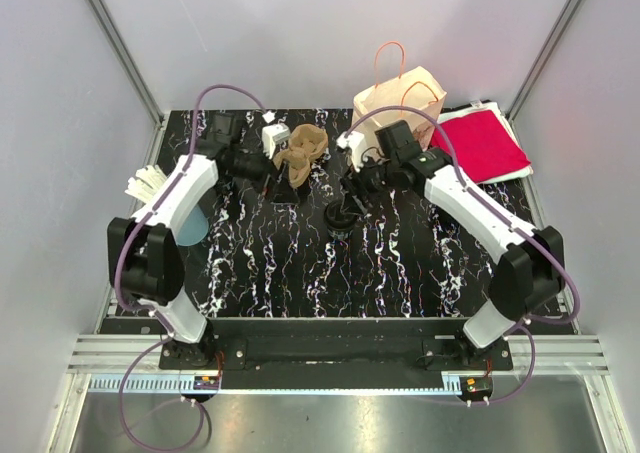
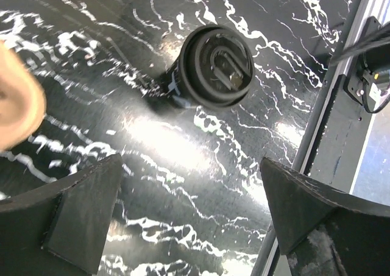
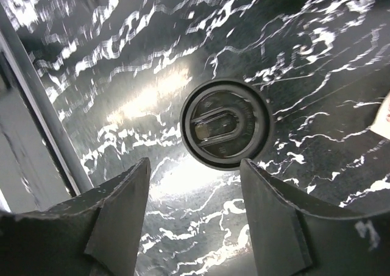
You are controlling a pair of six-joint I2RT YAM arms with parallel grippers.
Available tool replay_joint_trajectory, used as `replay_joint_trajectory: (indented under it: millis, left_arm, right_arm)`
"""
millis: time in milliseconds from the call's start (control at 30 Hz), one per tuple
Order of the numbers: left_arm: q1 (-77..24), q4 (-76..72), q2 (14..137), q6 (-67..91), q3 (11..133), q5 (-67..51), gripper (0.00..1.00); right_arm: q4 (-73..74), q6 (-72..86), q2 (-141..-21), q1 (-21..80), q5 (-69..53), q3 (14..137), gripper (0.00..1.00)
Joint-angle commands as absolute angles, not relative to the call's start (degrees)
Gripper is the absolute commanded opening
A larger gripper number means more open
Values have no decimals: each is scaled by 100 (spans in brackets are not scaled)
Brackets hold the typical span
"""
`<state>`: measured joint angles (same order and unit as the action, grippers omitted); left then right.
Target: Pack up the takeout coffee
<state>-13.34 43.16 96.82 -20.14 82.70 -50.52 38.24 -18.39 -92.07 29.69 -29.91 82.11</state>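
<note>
The takeout coffee, a black cup [image 1: 342,213] with a black lid, stands upright near the middle of the table. In the right wrist view its lid [image 3: 226,125] shows from above, just beyond my right gripper [image 3: 195,172], which is open with nothing between its fingers. The left wrist view has the same cup [image 2: 213,69] some way ahead of my left gripper [image 2: 192,178], wide open and empty. From above, the left gripper [image 1: 287,185] hangs left of the cup, the right gripper [image 1: 353,188] just behind it. A brown pulp cup carrier [image 1: 303,151] sits behind the left gripper. A paper bag [image 1: 400,103] stands open at the back.
A red cloth [image 1: 482,143] lies at the back right beside the bag. At the left edge are a pale blue cup [image 1: 192,225] and white straws [image 1: 145,183]. The metal frame rail [image 2: 341,105] borders the table.
</note>
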Motion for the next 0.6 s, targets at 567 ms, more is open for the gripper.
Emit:
replay_joint_trajectory:
  millis: [567]
  left_arm:
    - [-615, 4394, 8982, -2531, 7594, -5563, 99]
  right_arm:
    - [4447, -3129, -10160, 4025, -1916, 8886, 50]
